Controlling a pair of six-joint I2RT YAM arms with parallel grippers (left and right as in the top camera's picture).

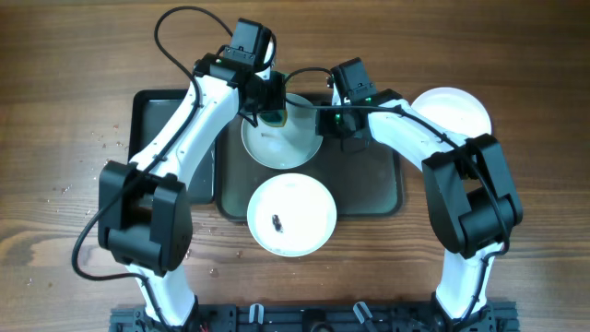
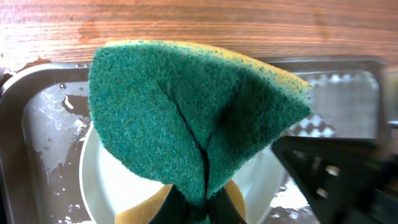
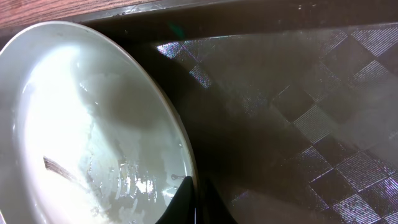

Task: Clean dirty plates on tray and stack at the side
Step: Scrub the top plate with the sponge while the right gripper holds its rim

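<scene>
Closest to you, at 6 o'clock on the tray (image 1: 378,184), sits the near plate (image 1: 309,198), hanging a little over the tray's low edge. It is round, white and shallow. It has a small dark smear (image 1: 277,219) near its middle, so I think it has not been washed yet. Further in, at about 12 o'clock on the tray, lies the middle plate (image 1: 277,152). Your left gripper (image 2: 199,211) is squeezed tight on a green and yellow sponge (image 2: 186,112). The sponge is bent in a fold and hangs just over this plate; I cannot tell if it touches. Your right gripper (image 3: 194,202) is pinched on this plate's rim, at about 2 o'clock. The plate looks wet and shiny, with a thin dark streak (image 3: 56,167) on it, so it looks only half done. Farthest away, off the tray at 2 o'clock on the wooden table (image 1: 55,111), rests the far plate (image 1: 452,111). It is white with no mark I can see. I guess that one is clean and starts the stack, which leaves two plates to finish and carry over.
</scene>
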